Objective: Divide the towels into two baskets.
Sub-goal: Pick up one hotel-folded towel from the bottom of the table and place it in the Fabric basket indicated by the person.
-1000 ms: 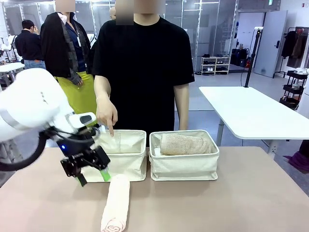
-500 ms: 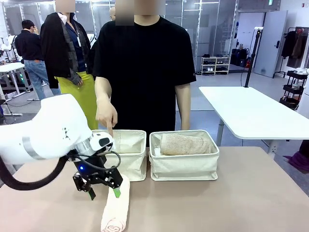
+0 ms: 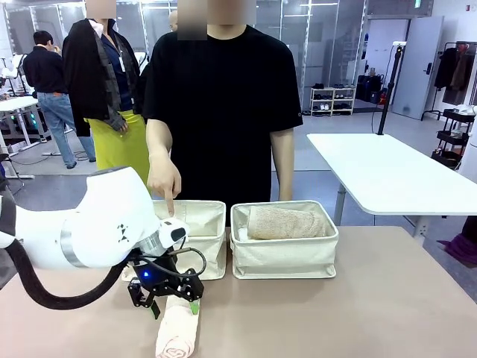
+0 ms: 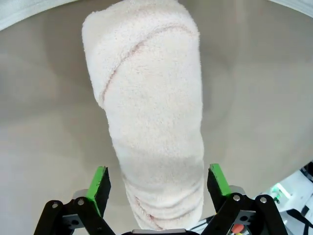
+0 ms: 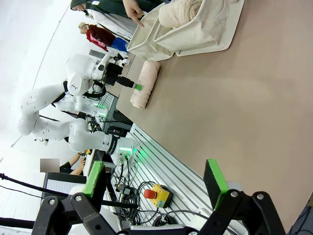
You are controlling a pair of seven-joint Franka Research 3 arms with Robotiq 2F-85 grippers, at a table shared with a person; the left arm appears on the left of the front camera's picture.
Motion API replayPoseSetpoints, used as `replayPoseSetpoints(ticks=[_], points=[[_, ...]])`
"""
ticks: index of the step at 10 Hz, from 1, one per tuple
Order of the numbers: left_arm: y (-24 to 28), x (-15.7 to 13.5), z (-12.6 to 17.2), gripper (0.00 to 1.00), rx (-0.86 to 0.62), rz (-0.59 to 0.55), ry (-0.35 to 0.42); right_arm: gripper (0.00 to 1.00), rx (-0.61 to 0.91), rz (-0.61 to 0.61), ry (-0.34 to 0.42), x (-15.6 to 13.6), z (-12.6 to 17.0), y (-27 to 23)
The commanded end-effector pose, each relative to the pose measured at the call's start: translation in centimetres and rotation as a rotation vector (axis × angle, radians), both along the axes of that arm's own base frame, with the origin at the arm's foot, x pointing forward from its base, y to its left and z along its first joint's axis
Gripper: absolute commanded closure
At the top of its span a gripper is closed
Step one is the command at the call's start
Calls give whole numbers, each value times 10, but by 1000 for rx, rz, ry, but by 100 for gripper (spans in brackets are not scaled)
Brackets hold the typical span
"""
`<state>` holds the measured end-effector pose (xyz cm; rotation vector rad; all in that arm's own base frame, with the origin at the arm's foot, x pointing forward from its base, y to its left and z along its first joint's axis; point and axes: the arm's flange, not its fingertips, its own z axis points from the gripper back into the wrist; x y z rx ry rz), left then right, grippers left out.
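Left gripper (image 4: 157,182): jaws spread wide, straddling the middle of the cream towel roll (image 4: 149,117); green pads stand on either side of the roll and, in the left wrist view, look apart from the terry, nothing pinched yet.
Cream towel roll: lies on the table (image 3: 358,298) just in front of the left basket (image 3: 200,239), lengthwise toward the camera, its spiral end facing the robot's side.
Left basket: just left of the right basket (image 3: 283,253) (the two stand close, a narrow gap between); it looks empty, though the white arm covers part of it.
Person's hand (image 3: 164,179): hangs over the far rim of the left basket, one finger pointing down into it.
Right basket: holds a tan towel roll (image 3: 285,222) lying along its length.
Right gripper (image 5: 155,182): jaws spread, holding nothing, well apart from the left basket, over bare table near the robot's edge.
Risk, grip: my guess is that a pinch around the middle lets the free ends sag or unroll when lifted.
Risk, basket: the soft canvas wall may be pushed in or dragged if the roll comes in low.
Risk, person: the pointing hand sits right where the roll would go; a fast drop could touch it.
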<state>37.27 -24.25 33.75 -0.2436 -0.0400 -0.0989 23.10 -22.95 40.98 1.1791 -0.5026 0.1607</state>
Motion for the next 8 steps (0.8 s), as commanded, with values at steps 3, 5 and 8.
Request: replayPoseSetpoints(ticks=[3, 5, 8], points=[[-13, 11, -16, 11, 21, 3, 19, 0, 3, -1, -14, -2, 3, 1], [-12, 15, -15, 31, 15, -25, 7, 0, 3, -1, -14, -2, 3, 1], [-10, 14, -12, 60, 30, -15, -7, 0, 3, -1, -14, -2, 3, 1]])
